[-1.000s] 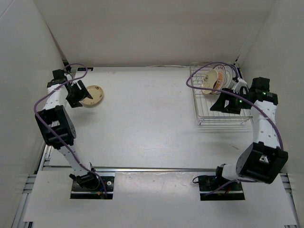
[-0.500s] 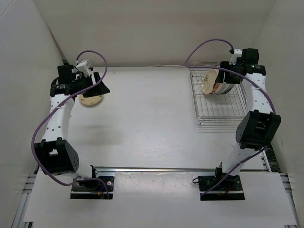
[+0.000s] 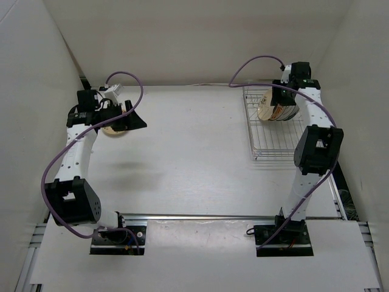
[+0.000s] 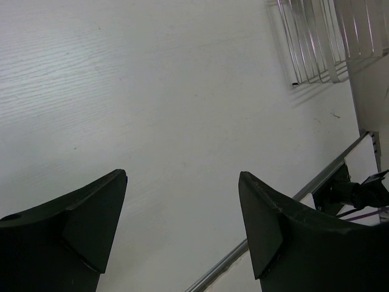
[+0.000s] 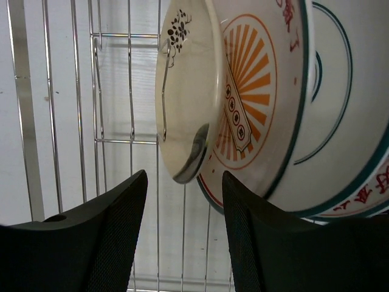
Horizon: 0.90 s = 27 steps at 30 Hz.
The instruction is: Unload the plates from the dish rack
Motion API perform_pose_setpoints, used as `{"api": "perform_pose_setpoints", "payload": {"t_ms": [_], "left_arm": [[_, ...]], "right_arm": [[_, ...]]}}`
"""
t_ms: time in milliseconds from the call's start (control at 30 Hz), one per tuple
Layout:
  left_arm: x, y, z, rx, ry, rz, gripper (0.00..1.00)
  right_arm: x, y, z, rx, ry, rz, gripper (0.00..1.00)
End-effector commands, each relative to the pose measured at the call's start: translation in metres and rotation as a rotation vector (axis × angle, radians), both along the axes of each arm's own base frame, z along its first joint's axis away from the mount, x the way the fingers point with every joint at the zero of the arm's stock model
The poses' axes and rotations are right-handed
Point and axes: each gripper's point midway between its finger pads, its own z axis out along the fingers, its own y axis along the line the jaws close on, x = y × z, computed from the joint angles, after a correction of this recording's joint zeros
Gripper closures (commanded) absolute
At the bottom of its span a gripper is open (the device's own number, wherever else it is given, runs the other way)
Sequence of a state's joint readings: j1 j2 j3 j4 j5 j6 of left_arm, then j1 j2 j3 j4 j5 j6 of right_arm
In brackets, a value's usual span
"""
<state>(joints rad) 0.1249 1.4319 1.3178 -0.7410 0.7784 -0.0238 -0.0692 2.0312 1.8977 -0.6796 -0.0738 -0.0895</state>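
Note:
The silver wire dish rack (image 3: pixel 284 145) stands at the far right. Three plates stand on edge in it: a cream one (image 5: pixel 185 91), a white one with orange rays (image 5: pixel 255 85) and a white one with a blue-green rim (image 5: pixel 340 128). My right gripper (image 5: pixel 184 176) is open just above them, its fingers on either side of the cream plate's edge without touching; in the top view it (image 3: pixel 284 101) hangs over the stack (image 3: pixel 270 108). Another cream plate (image 3: pixel 113 129) lies on the table at the far left. My left gripper (image 3: pixel 135 121) is open and empty just beside it.
The left wrist view shows bare white table under my open left gripper (image 4: pixel 182 176), with the rack's corner (image 4: pixel 316 42) far off. White walls close in on three sides. The rack's near half holds no plates.
My right gripper has moved from the rack's near side to the back and come down over the plates. My left gripper has lifted off the table plate and swung right.

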Motion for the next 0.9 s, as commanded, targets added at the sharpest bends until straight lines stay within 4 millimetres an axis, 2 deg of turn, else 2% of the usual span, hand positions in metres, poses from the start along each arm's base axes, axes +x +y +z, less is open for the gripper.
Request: {"api": "perform_pose_setpoints", "payload": {"t_ms": [0, 33, 100, 233, 367, 400, 467, 500, 567, 600, 633, 667, 700, 733, 867], "left_arm": [[-0.009, -0.006, 0.014, -0.026, -0.053, -0.048, 0.15], [-0.009, -0.006, 0.014, -0.026, -0.053, -0.048, 0.15], [-0.01, -0.007, 0.011, -0.027, -0.044, -0.048, 0.14], [-0.009, -0.008, 0.009, -0.035, -0.036, -0.054, 0.14], [-0.008, -0.007, 0.006, -0.036, -0.027, -0.054, 0.14], [-0.008, -0.007, 0.006, -0.036, -0.027, -0.054, 0.14], [-0.009, -0.008, 0.003, -0.038, -0.018, -0.054, 0.14], [-0.01, -0.006, 0.005, -0.024, -0.033, -0.052, 0.14], [-0.011, -0.006, 0.002, -0.026, -0.023, -0.052, 0.14], [-0.012, -0.007, 0.004, -0.025, -0.032, -0.052, 0.14], [-0.012, -0.007, 0.004, -0.025, -0.032, -0.052, 0.14], [-0.012, -0.007, 0.004, -0.025, -0.032, -0.052, 0.14], [-0.012, -0.007, 0.004, -0.025, -0.032, -0.052, 0.14], [-0.013, -0.008, 0.005, -0.031, -0.033, -0.058, 0.14], [-0.012, -0.01, 0.008, -0.051, -0.029, -0.067, 0.13]], "right_arm": [[0.026, -0.005, 0.024, -0.047, -0.097, -0.019, 0.43], [0.03, 0.0, 0.023, -0.047, -0.105, -0.01, 0.43], [0.035, -0.003, 0.013, -0.058, -0.091, -0.02, 0.45], [0.05, 0.001, 0.01, -0.089, -0.111, -0.017, 0.46], [0.056, 0.004, -0.001, -0.101, -0.099, -0.007, 0.52], [0.057, 0.009, -0.006, -0.108, -0.089, 0.01, 0.57], [0.06, 0.007, -0.001, -0.115, -0.107, 0.003, 0.67], [0.061, 0.011, -0.001, -0.13, -0.108, 0.013, 0.77], [0.061, 0.016, -0.001, -0.13, -0.108, 0.022, 0.88], [0.06, 0.014, 0.006, -0.139, -0.121, 0.013, 0.97], [0.059, 0.017, 0.014, -0.149, -0.135, 0.011, 1.0], [0.062, 0.014, 0.026, -0.159, -0.165, -0.001, 1.0], [0.062, 0.01, 0.026, -0.178, -0.164, -0.021, 1.0], [0.064, 0.013, 0.042, -0.185, -0.202, -0.024, 1.0], [0.064, 0.001, 0.09, -0.221, -0.31, -0.095, 1.0]]}}
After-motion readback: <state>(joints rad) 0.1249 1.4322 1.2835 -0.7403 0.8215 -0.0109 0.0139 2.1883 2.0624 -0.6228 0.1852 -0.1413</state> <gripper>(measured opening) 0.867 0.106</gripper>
